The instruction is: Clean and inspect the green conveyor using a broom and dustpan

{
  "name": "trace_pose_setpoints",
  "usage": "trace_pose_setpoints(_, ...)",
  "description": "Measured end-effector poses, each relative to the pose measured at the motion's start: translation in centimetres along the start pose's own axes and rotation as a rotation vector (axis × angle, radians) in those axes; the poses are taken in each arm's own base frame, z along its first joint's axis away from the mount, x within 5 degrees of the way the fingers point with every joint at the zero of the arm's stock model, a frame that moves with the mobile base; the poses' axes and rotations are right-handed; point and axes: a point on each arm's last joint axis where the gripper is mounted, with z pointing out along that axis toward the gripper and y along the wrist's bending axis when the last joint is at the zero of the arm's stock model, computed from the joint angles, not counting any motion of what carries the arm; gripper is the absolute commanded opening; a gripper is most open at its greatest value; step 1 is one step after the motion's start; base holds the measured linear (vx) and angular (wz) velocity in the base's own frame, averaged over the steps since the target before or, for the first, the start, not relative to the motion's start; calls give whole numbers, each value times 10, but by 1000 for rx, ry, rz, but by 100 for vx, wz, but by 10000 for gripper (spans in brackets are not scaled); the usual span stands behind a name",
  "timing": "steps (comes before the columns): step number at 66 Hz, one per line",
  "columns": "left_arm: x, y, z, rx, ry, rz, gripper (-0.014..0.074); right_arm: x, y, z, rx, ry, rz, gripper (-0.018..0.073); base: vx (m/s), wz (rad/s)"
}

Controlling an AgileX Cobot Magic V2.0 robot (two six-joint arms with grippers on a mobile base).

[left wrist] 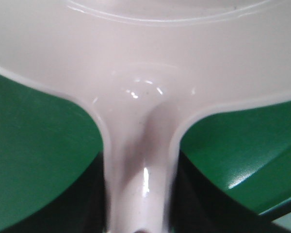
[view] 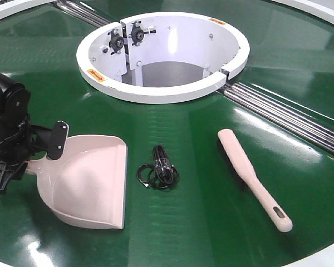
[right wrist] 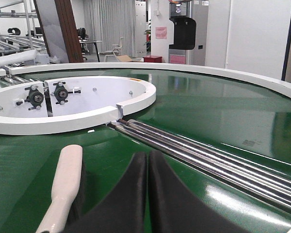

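Note:
The pale pink dustpan (view: pixel 89 181) lies flat on the green conveyor (view: pixel 200 139) at the left, its flat front edge facing right. My left gripper (view: pixel 44 151) is shut on its handle. In the left wrist view the dustpan handle (left wrist: pixel 140 160) runs between the dark jaws of my left gripper (left wrist: pixel 140 213). The pink broom (view: pixel 250 172) lies loose on the belt at the right, slotted handle end toward the near edge. My right gripper (right wrist: pixel 148 162) is shut and empty, raised and pointing level off the near side of the belt. It is out of the front view.
A coiled black cable (view: pixel 158 168) lies on the belt between dustpan and broom. The white ring hub (view: pixel 161 92) sits behind, with an open hole in it. Silver rails (view: pixel 289 114) run from the hub to the right and also show in the right wrist view (right wrist: pixel 208 155).

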Motion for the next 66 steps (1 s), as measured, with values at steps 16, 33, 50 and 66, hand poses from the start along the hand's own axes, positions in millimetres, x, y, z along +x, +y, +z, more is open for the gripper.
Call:
trace_pose_setpoints(16, 0, -1, 0, 7, 0, -2, -6, 0, 0, 0, 0, 0, -1, -8, 0, 0)
trace_pose_setpoints(33, 0, -1, 0, 7, 0, -2, -6, 0, 0, 0, 0, 0, -1, -8, 0, 0)
trace_pose_setpoints(50, 0, -1, 0, 8, 0, -2, -6, 0, 0, 0, 0, 0, -1, -8, 0, 0)
trace_pose_setpoints(66, 0, -1, 0, 9, 1, -2, -6, 0, 0, 0, 0, 0, -1, -8, 0, 0)
